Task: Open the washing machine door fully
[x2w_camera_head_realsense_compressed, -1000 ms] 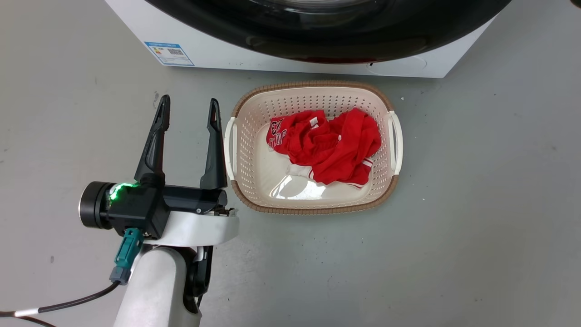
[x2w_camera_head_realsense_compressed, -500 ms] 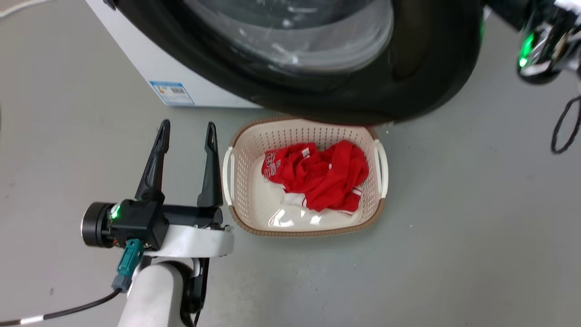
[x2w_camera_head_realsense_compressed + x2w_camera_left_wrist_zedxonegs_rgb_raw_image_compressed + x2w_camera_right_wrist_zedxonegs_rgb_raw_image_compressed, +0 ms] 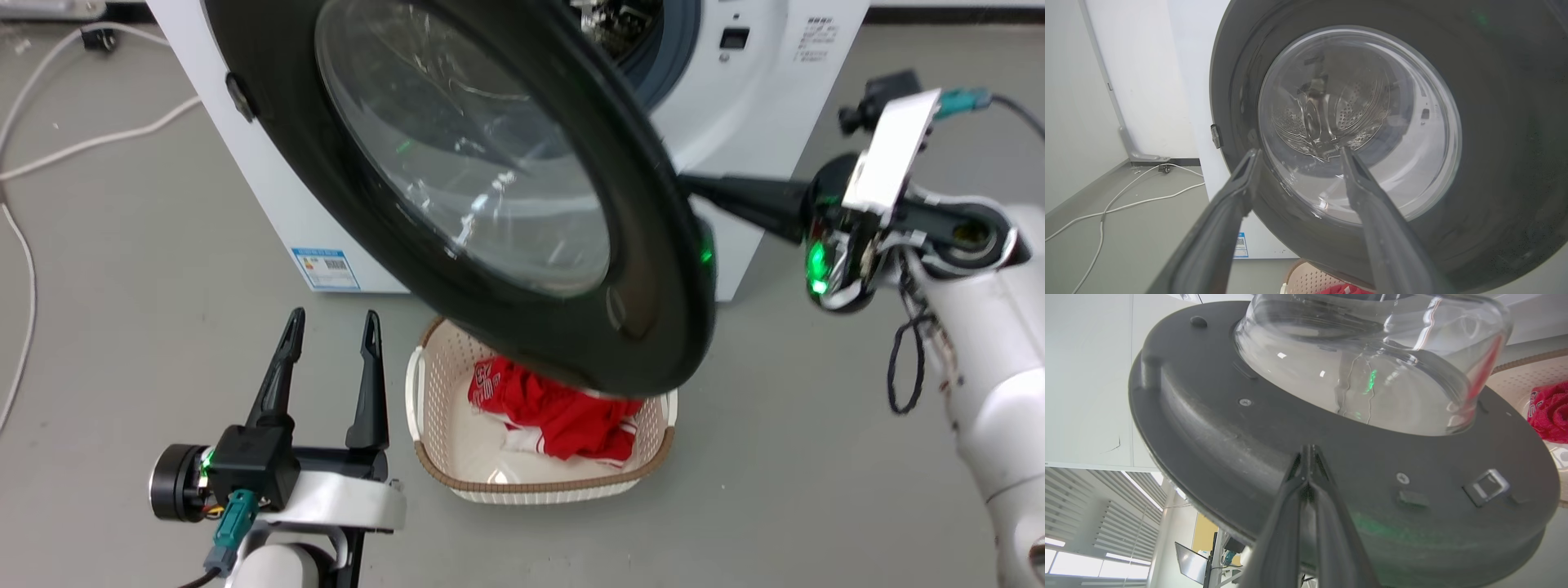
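Head view: the washing machine door [image 3: 490, 204] is seen swung partway out from the washing machine [image 3: 759, 98], hinged at the left. The right gripper [image 3: 1309, 457], fingers pressed together, is laid against its inner face. The left gripper [image 3: 333, 322] is held spread, idle. Further leftward swing is judged outstanding.

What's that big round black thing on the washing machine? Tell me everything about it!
That is the washing machine door, swung partly open from the washing machine. Its front is a wide glossy black ring around a clear domed glass bowl. Its back looks matte dark grey, with screws and a square metal latch. Its lower edge hangs above the laundry basket. The shut right gripper seems to press its tips against the back. The open left gripper is apart from it.
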You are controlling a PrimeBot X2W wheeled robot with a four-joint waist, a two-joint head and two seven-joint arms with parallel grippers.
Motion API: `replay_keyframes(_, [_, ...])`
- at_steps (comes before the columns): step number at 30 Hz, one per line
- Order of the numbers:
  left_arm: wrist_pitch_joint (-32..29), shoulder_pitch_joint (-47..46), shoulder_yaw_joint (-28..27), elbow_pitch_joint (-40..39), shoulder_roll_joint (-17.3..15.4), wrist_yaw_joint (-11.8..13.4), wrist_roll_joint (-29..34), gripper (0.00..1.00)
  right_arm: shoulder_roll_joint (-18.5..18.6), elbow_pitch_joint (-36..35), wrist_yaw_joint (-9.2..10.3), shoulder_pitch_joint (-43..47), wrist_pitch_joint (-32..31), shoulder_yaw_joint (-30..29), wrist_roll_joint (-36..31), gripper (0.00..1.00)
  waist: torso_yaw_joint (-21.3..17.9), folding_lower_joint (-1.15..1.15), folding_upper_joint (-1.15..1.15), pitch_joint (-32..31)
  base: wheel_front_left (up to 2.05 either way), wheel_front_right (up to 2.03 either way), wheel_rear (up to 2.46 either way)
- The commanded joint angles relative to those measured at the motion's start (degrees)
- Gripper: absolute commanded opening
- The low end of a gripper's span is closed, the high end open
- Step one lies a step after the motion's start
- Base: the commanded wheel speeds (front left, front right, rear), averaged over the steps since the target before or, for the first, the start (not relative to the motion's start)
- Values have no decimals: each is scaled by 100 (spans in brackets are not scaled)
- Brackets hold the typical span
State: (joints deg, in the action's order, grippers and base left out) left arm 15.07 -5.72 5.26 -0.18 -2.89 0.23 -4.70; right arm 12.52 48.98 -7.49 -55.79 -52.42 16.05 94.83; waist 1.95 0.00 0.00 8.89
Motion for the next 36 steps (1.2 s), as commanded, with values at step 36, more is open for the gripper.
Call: replay_keyframes(36, [14,537,81,83,2,-108,-66,100,-838,-1818,1,2084,1845,430,-282,0,137,0,0,-744,0,0,0])
